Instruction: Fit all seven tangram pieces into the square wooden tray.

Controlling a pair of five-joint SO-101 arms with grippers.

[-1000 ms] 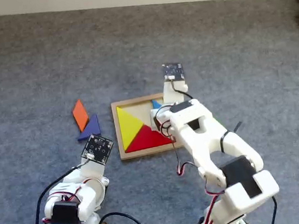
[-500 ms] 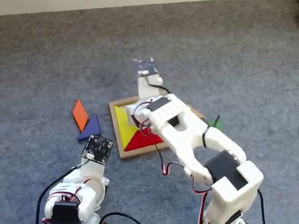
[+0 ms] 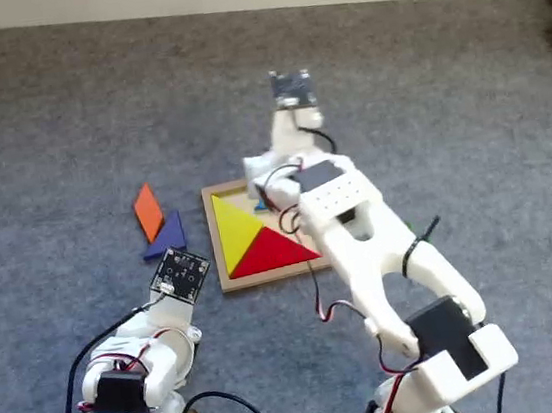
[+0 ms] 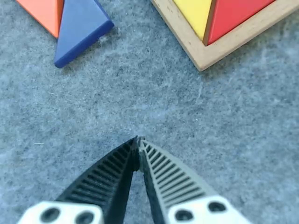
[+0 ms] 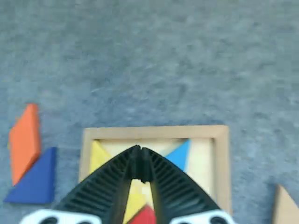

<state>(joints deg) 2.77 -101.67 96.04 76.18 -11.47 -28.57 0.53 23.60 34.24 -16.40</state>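
The square wooden tray (image 3: 221,274) lies mid-table and holds a yellow triangle (image 3: 237,233) and a red triangle (image 3: 274,254). In the right wrist view a light blue triangle (image 5: 180,154) also lies in the tray (image 5: 154,131), by its far rim. My right gripper (image 5: 140,151) hangs shut above the tray's far half with nothing in it. An orange parallelogram (image 3: 148,211) and a dark blue triangle (image 3: 166,237) lie on the carpet left of the tray. My left gripper (image 4: 138,140) is shut and empty, low over the carpet in front of the dark blue triangle (image 4: 81,28) and the tray's near left corner (image 4: 205,53).
The right arm (image 3: 360,236) stretches over the tray's right side and hides it in the high view. A tan piece (image 5: 285,207) lies on the carpet right of the tray. Grey carpet runs open all around; a pale wall edge borders the far side.
The right arm swung left across the tray, then came back toward the middle and now reaches farther back. The left arm and the loose pieces have not moved.
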